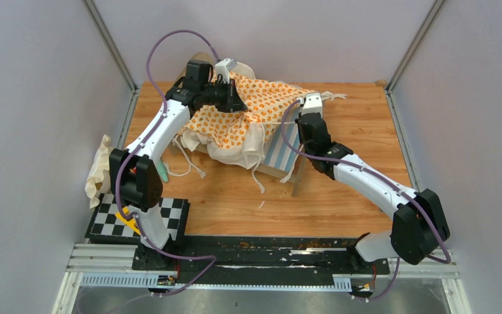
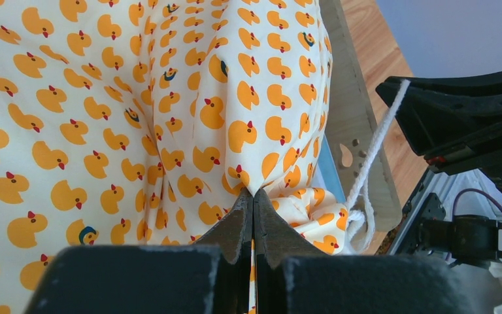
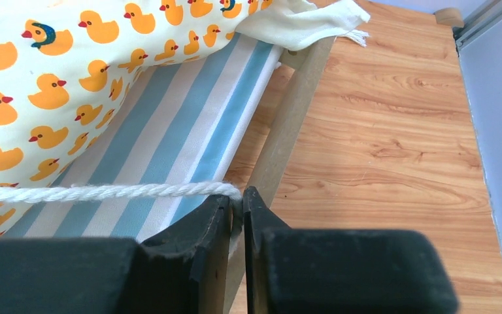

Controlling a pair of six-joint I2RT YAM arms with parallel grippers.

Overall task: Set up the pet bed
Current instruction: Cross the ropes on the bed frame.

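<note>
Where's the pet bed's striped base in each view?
Top external: striped base right of centre, under the duck-print cushion's near-right edge.
Left wrist: thin blue sliver right of centre, between cushion and wooden end board.
Right wrist: left of centre, below the cushion.
Shared landmark: the cushion.

Top external camera high behind arm bases (image 1: 153, 252), angled down over bench (image 1: 340, 196), wrist cameras close-up, low, facing pet bed (image 3: 189, 131), all three sharing duck-print cushion (image 2: 104, 131).
</note>
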